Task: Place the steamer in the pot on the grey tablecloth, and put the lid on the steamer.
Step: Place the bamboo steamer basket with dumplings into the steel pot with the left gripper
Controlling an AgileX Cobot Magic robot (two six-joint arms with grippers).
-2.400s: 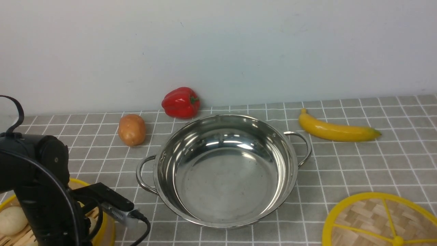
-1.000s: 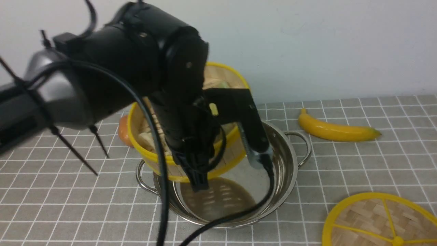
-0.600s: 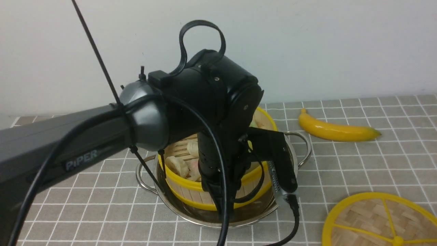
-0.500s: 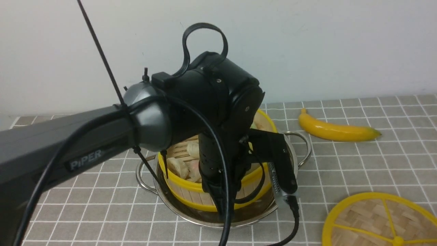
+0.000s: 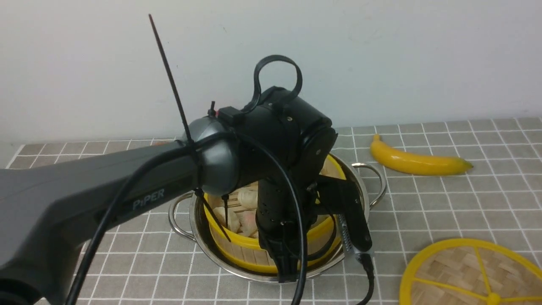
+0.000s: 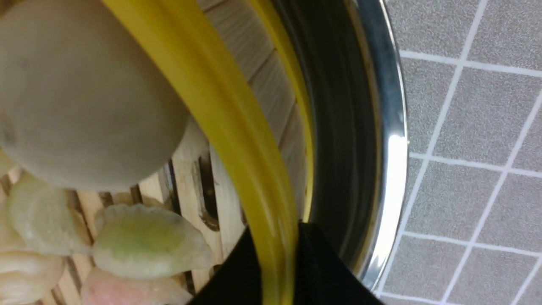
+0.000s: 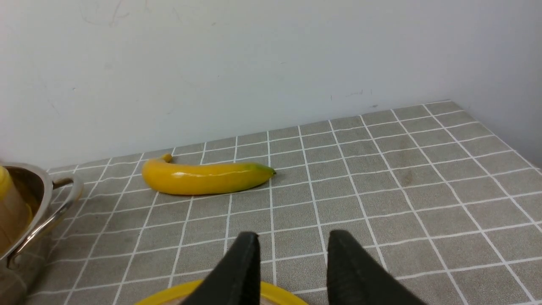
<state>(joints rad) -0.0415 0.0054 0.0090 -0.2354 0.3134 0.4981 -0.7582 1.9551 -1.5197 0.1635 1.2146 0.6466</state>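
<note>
We see the left gripper [image 6: 277, 239] pinching the seemingly light, stiff steamer [image 5: 243, 253] by its yellow rim, inside the pot [image 5: 230, 269] mid-frame, while the right gripper [image 7: 294, 242] gapes empty over the lid [image 5: 449, 271]

1. The front view sits at the near edge of the cloth [image 5: 465, 203], a bit above it, and looks across to the wall [image 5: 423, 55]. The left arm [image 5: 106, 199] is very close and fills much of it.
2. The left wrist view looks down from very near on the steamer [image 6: 237, 127] rim and the pot [image 5: 230, 270] rim beside it.
3. The right wrist view is low, just over the cloth, and faces the wall and the far right corner.
4. All three show the pot. The front and right wrist views also share the banana [image 5: 417, 163] and the lid [image 5: 457, 271].
</note>
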